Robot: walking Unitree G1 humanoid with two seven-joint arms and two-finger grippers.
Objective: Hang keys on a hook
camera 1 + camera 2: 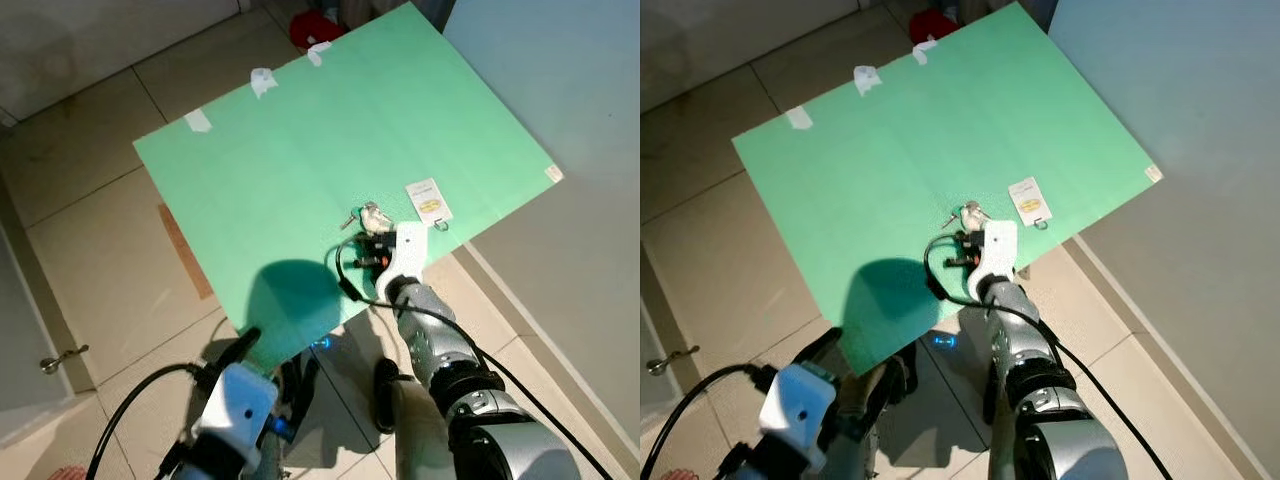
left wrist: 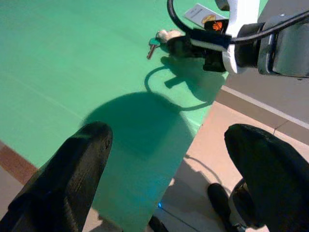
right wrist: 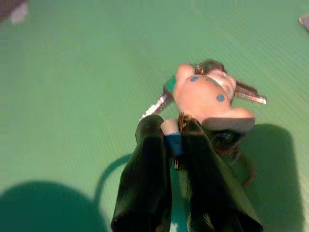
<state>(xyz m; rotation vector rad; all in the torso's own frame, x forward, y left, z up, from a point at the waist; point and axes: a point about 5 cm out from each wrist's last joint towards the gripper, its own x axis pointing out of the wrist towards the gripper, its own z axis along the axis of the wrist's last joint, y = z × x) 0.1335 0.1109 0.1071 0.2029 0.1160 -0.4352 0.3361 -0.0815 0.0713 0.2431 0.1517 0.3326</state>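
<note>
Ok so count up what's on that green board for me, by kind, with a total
Key bunches, with a pale figure charm: 1, held in the right gripper
White hook cards: 1
White tape pieces along the far edge: 3
Small corner tabs: 1
Total: 6

The green board looks like matt plastic or card with fine ribbing across its face, as the right wrist view shows. The keys are bright, shiny metal, and the pale charm on them looks smooth and slightly glossy, like moulded plastic, with small teal dots. The right tool has smooth black fingers with a dull sheen; the left tool has the same dark, matt finish. The floor is beige tile, smooth and faintly reflective. The right arm is brushed silver metal.
</note>
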